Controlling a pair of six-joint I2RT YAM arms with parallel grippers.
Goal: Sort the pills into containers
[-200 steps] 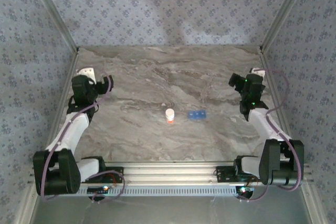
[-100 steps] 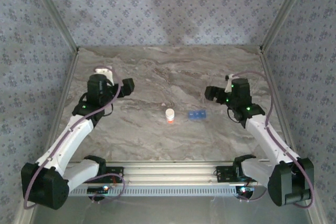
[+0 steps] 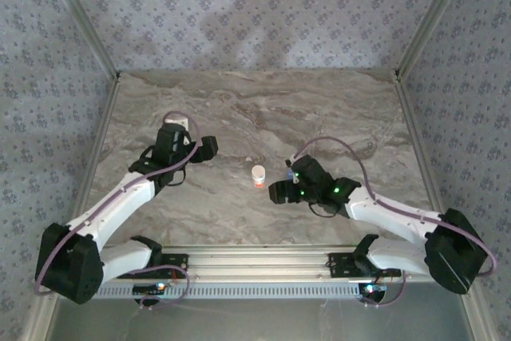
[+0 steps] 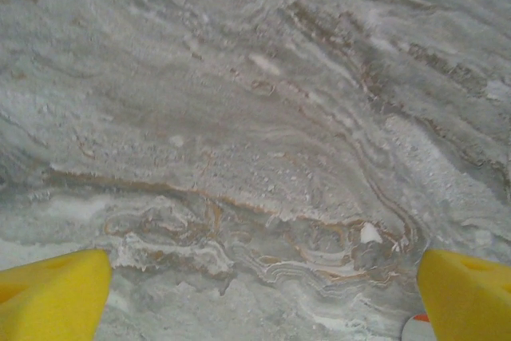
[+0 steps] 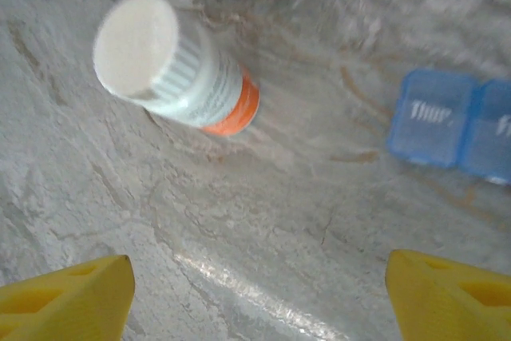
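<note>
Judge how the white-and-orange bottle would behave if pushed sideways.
The bottle stands upright and is taller than wide, so a push up high would probably tip it. Once down, its round body would likely roll on the smooth table. It looks like rigid plastic, so a squeeze shouldn't deform it.

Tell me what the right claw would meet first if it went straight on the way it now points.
Probably the bare table, in the gap between the bottle and the blue pill box; neither sits in line with the right claw, though depth is hard to judge.
</note>
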